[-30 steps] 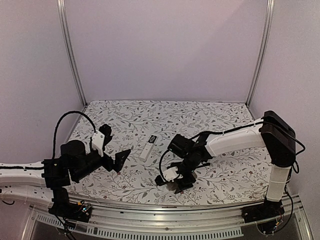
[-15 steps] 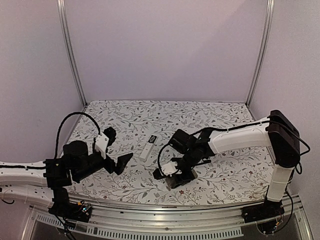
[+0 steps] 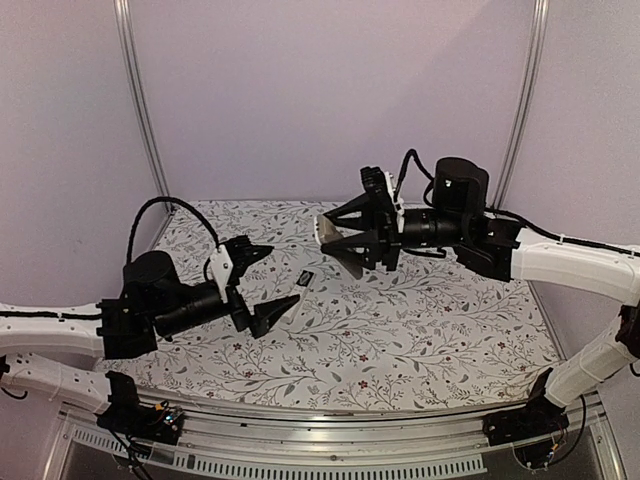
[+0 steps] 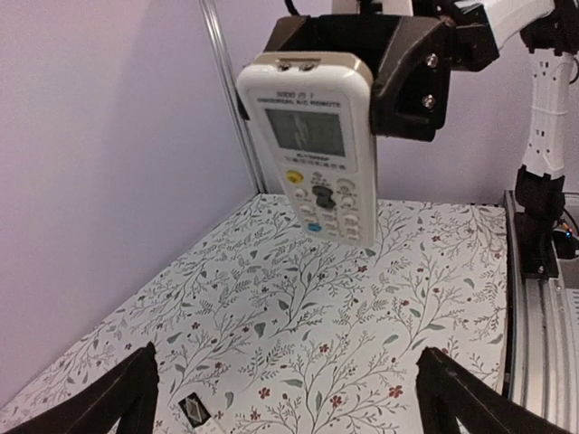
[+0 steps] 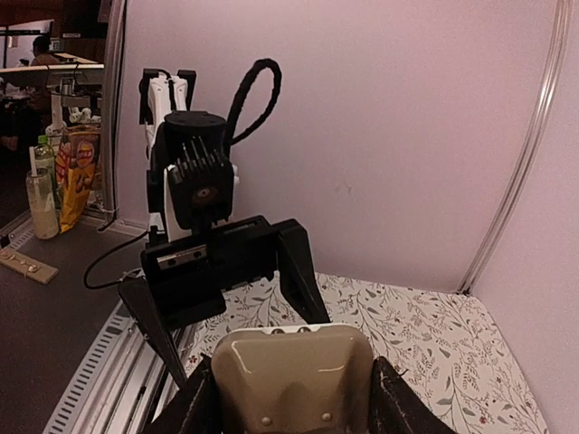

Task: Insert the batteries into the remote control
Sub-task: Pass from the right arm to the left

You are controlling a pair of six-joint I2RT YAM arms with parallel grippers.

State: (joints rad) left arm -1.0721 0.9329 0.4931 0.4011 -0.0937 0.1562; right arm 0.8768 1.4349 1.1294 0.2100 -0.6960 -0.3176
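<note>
My right pincer [image 3: 332, 233] is clamped tight on the white plastic remote control with the grey screen [image 4: 312, 136]. Its two black fingers [image 4: 412, 68] press on the casing at the screen end. I hold the remote high in the air, well above the table. Its button face is turned toward my left wrist camera and its lower end hangs free. A yellow button and a blue one show below the screen. From my right wrist I see only its pale rounded end filling the gap between my fingers.

My left pincer [image 3: 285, 273] is spread wide with nothing in it. It hangs well above the flower-patterned tablecloth [image 3: 420, 330], pointing toward the remote and well apart from it.

A small white oblong piece with a black end [image 4: 193, 411] lies flat on the cloth below my left pincer. It is too small for me to tell whether it is one of the batteries, and I can make out no battery for certain.
</note>
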